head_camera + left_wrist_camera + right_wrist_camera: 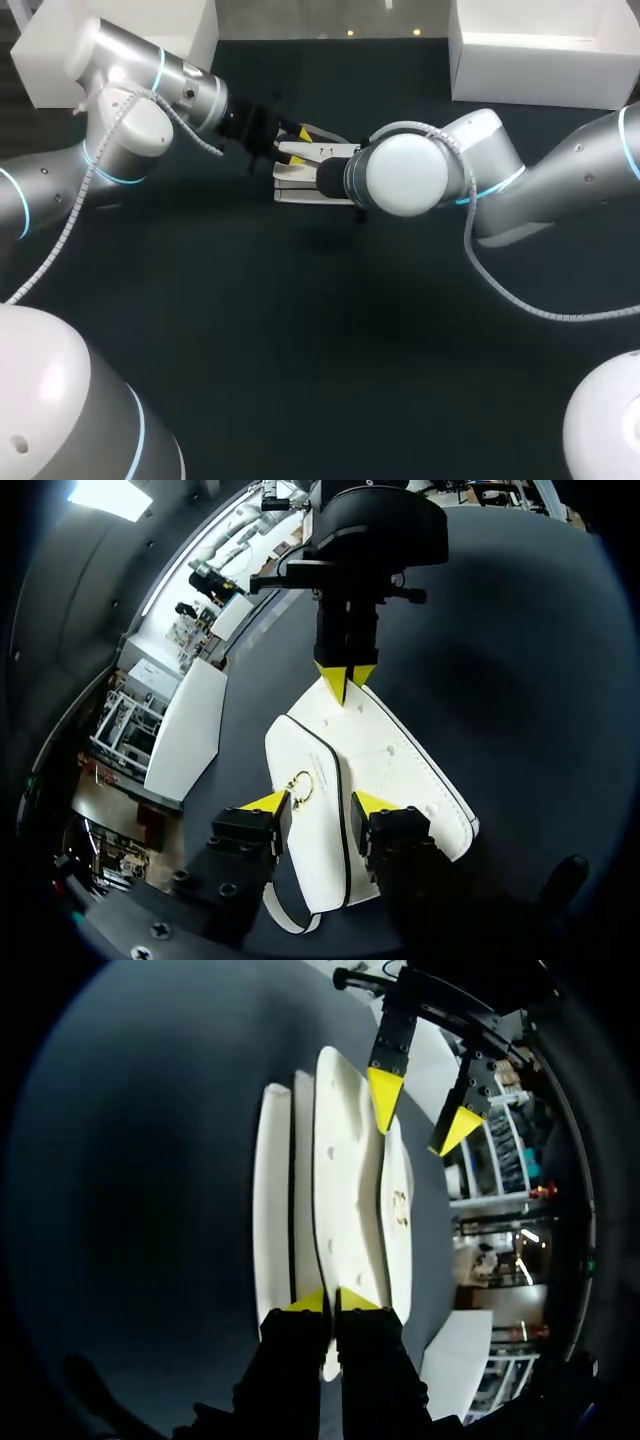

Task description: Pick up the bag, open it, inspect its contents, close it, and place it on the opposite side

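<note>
Stage: opening, by my judgement. The bag [300, 188] is gripped but lies low on the tabletop [300, 340], near the middle of its far half. No interior or contents show in any view.
Done: one hand has a grasp. Whether the bag is lifted clear of the surface, I cannot tell.
Left to do: open the flap, inspect, close, set down on the opposite side.
Bag: white with dark piping and a gold ring clasp [300, 788] on the flap. Edge-on from the right wrist it reads as several flat white layers side by side.
Right hand [331, 1301]: fingers together, clamped on the thin edge of one white layer at the bag's end nearest that arm.
Right arm: enters from the right; its wrist covers the hand in the head view.
Left hand [318, 802]: fingers apart, one on each side of the clasp area, just over the flap. Contact not confirmed, nothing held.
Left arm: enters from the left, hand facing the right hand across the bag.
Next move (judgement): left hand takes the flap near the clasp while the right steadies the bag.
</note>
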`<state>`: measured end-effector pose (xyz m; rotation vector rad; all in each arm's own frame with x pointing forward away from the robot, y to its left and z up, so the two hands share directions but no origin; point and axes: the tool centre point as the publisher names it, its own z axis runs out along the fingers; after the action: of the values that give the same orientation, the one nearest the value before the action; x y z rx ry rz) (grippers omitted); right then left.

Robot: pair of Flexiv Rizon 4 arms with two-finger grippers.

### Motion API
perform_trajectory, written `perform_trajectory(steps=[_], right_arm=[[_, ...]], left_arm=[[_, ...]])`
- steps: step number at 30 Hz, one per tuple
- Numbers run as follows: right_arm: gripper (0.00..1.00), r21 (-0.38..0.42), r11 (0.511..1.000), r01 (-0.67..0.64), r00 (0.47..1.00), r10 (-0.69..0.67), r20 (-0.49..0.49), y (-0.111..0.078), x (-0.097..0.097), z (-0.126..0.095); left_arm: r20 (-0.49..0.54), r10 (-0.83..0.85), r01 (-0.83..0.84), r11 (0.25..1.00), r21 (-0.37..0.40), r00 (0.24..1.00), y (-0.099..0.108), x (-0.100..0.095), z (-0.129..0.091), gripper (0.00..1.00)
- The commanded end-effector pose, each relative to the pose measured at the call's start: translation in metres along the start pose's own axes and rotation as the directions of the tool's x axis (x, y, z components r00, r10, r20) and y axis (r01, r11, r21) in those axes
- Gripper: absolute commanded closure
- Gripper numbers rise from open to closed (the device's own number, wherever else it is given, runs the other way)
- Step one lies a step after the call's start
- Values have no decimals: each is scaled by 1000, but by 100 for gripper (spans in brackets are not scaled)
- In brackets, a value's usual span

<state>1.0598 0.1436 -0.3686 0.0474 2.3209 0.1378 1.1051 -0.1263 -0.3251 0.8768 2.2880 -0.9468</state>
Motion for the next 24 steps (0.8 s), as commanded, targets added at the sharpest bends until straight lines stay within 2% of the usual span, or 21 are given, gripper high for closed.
perform_trajectory(steps=[1,7,14,24], right_arm=[[100,-3,1000,-2,1000,2,6,0,2,2],[100,-3,1000,-2,1000,2,6,0,2,2],[100,-3,1000,-2,1000,2,6,0,2,2],[100,-3,1000,-2,1000,2,6,0,2,2]], left_arm=[[5,8,-8,1000,5,1000,-1,7,1,60],[-5,12,-12,1000,-6,1000,1,13,7,60],[17,22,-22,1000,-4,1000,5,10,13,63],[20,43,-42,998,-57,999,8,9,17,68]])
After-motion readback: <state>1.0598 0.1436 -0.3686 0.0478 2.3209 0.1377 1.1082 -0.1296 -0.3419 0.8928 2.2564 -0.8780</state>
